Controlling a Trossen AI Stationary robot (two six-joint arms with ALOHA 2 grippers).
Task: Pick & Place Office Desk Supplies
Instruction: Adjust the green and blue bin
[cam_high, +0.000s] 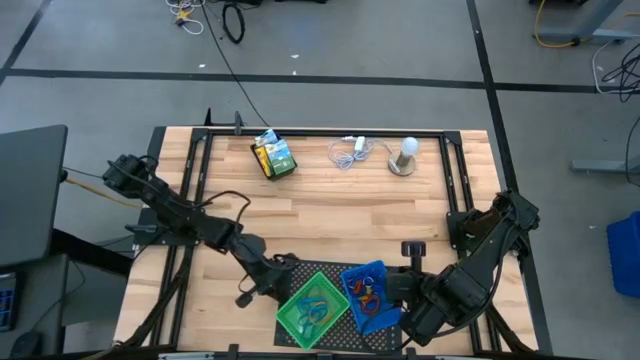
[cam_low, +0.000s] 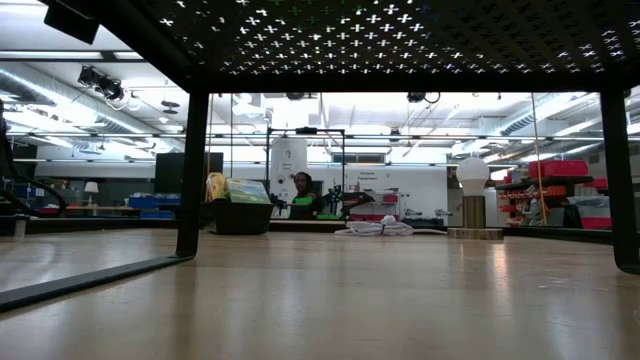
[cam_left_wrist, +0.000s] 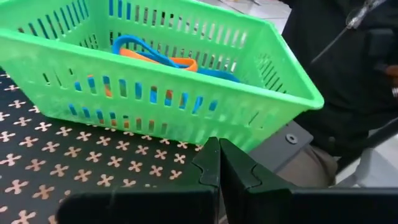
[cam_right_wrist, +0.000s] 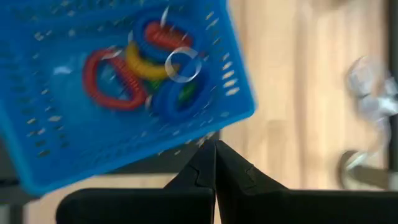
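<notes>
Entry: crayon box at far edge, both arms parked near the trays.

We logged the yellow-green crayon box (cam_high: 273, 156) lying far-left of centre on the table (cam_high: 330, 215), its long axis slanted, well apart from both arms. The left gripper (cam_high: 247, 293), fingers together and empty, sat just left of the green tray (cam_high: 286, 315); the right gripper (cam_high: 403, 290), likewise closed on nothing, sat just right of the blue tray (cam_high: 377, 269). We judged the left arm nearer, with open wood between.
</notes>
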